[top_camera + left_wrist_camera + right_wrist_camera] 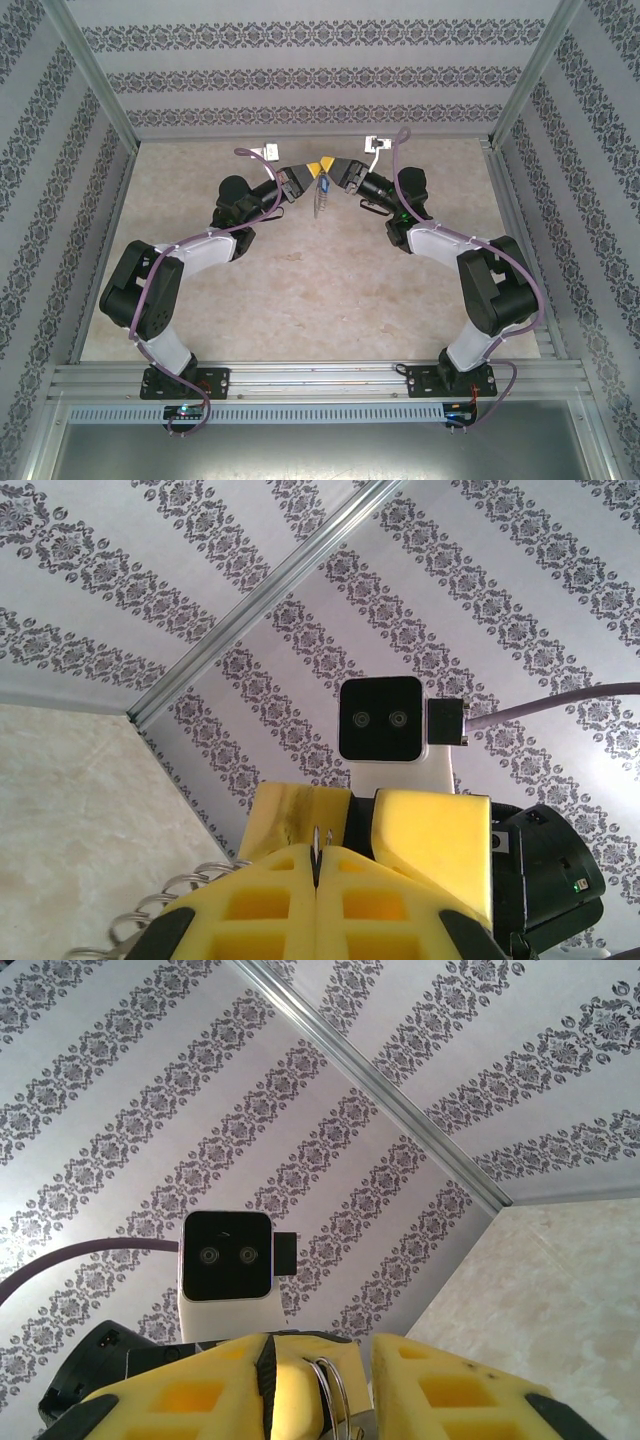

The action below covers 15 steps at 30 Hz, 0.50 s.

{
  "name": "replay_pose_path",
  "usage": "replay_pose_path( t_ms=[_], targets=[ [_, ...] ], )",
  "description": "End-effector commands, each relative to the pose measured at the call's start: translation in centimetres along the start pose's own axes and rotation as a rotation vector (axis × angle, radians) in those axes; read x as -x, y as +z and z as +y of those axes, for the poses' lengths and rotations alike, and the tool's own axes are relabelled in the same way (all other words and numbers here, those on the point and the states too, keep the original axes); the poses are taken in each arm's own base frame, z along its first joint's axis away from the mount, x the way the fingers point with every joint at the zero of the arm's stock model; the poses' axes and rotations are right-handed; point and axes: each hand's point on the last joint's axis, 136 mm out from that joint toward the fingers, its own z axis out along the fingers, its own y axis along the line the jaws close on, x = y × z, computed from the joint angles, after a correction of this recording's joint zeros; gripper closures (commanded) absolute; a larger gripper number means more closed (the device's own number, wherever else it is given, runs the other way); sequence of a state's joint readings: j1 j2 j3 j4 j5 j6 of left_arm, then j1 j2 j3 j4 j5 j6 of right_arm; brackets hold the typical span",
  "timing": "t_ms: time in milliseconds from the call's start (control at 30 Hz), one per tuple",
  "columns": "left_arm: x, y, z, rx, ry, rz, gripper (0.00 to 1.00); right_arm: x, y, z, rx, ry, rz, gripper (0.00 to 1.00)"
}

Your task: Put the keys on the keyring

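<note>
Both arms (190, 255) black-jointed with white shells; purple cables (560, 704) trail alongside; claw fingers (430, 830) yellow, blocky, hollow-celled.

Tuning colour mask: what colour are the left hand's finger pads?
Yellow pads, clearest in the left wrist view.

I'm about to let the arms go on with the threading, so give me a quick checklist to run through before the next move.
1. Left gripper shut on a thin metal edge: ok.
2. Right gripper has the wire loops between its fingers, with the jaws apart. Firm hold: cannot tell.
3. Blue tag hangs between the two grippers, off the table: ok.
4. Chain lies outside the left pinch: ok.
5. Key threaded onto the keyring: cannot tell, because the fingers hide the joint.
</note>
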<state>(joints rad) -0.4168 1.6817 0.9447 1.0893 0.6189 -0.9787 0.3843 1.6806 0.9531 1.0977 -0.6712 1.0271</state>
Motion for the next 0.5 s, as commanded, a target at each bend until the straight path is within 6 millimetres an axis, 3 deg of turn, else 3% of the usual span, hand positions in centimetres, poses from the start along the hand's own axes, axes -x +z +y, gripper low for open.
replay_pose_path(
  t_ms=[0,233,467],
  targets=[
    [1.87,0.28,-3.40,-0.092,0.055,-0.057,1.00,-0.41,0.06,1.23,0.050,-0.013,0.005,0.67],
    [1.88,0.33,-3.34,-0.090,0.056,-0.057,1.00,-0.83,-0.15,1.07,0.050,-0.007,0.013,0.75],
    [1.86,0.42,-3.32,-0.091,0.060,-0.055,1.00,-0.92,-0.49,0.90,0.048,-0.007,0.013,1.00]
  ],
)
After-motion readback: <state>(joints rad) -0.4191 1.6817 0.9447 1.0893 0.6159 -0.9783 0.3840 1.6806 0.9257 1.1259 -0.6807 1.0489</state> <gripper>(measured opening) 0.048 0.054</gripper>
